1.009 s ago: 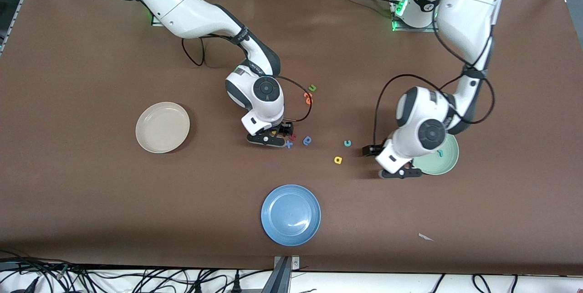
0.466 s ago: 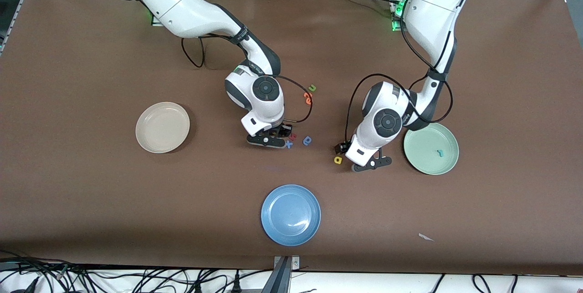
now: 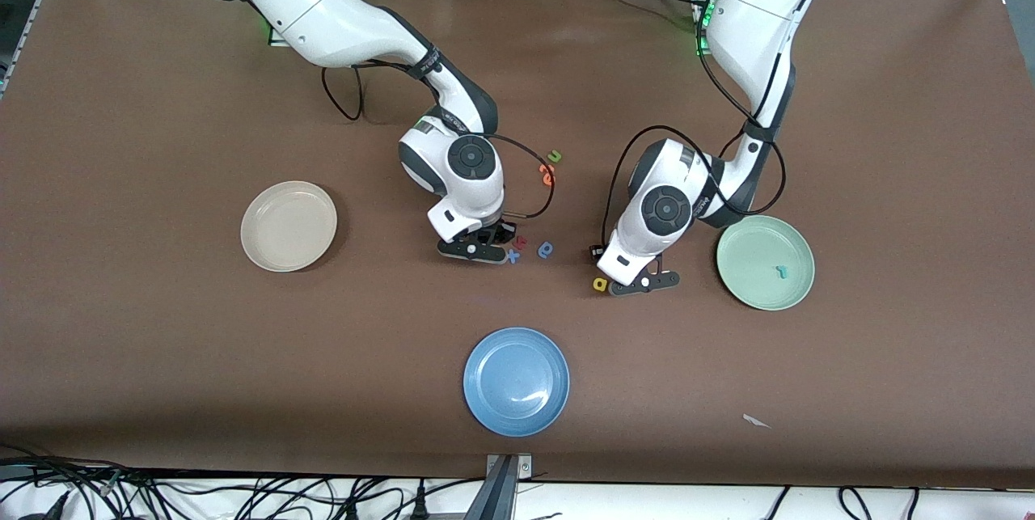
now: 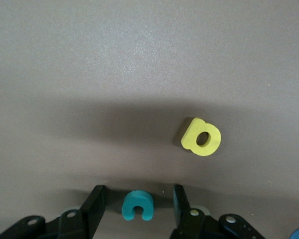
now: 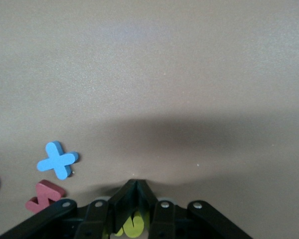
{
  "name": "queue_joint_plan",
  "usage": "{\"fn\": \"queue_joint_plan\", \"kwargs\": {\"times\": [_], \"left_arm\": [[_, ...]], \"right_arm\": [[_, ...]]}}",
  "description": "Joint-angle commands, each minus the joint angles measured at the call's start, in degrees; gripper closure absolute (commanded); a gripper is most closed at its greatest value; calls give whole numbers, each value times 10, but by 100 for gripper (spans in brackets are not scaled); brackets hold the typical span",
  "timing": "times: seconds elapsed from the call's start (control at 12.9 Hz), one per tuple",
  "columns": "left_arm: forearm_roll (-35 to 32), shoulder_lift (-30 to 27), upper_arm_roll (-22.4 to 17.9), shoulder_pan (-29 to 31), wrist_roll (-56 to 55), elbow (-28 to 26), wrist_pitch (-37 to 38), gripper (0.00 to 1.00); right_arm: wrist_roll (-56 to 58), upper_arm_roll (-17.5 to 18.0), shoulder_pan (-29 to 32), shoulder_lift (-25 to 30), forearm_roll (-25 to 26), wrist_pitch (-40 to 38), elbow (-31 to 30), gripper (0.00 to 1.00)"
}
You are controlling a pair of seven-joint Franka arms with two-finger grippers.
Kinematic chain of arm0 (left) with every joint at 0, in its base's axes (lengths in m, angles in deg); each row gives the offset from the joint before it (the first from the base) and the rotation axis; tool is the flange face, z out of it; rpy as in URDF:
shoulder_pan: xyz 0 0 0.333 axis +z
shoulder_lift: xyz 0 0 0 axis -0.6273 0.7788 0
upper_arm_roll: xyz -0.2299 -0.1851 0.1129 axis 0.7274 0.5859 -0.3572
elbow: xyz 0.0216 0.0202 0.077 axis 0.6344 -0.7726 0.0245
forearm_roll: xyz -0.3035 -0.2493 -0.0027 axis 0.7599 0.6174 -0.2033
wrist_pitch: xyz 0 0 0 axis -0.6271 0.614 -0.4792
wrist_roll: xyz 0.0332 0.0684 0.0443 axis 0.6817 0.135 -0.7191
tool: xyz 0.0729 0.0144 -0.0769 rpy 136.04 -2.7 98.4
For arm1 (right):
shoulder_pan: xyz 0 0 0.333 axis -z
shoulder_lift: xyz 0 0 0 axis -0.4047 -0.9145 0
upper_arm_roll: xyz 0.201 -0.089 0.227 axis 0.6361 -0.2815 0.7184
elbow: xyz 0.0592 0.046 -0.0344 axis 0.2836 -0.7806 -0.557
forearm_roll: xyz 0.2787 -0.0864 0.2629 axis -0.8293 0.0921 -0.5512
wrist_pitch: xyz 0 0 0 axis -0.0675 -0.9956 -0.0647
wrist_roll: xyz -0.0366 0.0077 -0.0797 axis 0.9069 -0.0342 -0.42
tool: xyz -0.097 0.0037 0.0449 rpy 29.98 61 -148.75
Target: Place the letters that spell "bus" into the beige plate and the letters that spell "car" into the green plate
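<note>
Brown tabletop: your left gripper point(image 4: 136, 206) straddles the teal "c" point(image 4: 137, 205), fingers not yet touching; pinch squarely before lifting toward the green plate point(image 3: 748, 292). Your right gripper point(image 5: 133, 199) is clamped on a yellow letter point(image 5: 132, 222); raise straight.

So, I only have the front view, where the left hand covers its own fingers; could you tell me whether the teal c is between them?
Observer: Yes, the left hand is open, with the teal c lying between its fingers, a gap on each side.
Operator: Thanks, and is the right hand holding anything?
Observer: The right hand is shut on a yellow letter; which letter, I cannot tell.
</note>
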Motion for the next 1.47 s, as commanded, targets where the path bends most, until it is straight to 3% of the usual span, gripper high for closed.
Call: {"fn": "queue_joint_plan", "kwargs": {"times": [0.0,0.08,0.16,0.23,0.39,0.93,1.16,1.4], "left_arm": [[-13,-4,-8,-7,-8,-6,1,52],[-13,-4,-8,-8,-8,-6,3,55],[-14,-4,-8,-8,-7,-6,4,56],[-14,-4,-8,-9,-8,-7,4,56],[-14,-5,-8,-12,-9,-10,5,59],[-14,-7,-8,-20,-9,-11,14,63],[-14,-6,-8,-20,-9,-11,14,70],[-14,-5,-8,-20,-9,-13,14,76]], "right_arm": [[-10,-2,-1,-11,14,-1,6,100],[-10,-2,-1,-11,14,0,7,90],[-11,-2,-1,-11,14,0,7,59],[-12,-2,-1,-11,13,0,8,35],[-13,-1,-1,-9,10,0,8,24],[-30,13,-6,-8,12,0,-2,22],[-31,17,-6,-8,18,0,-10,24],[-28,17,-6,-8,26,0,-10,47]]}}
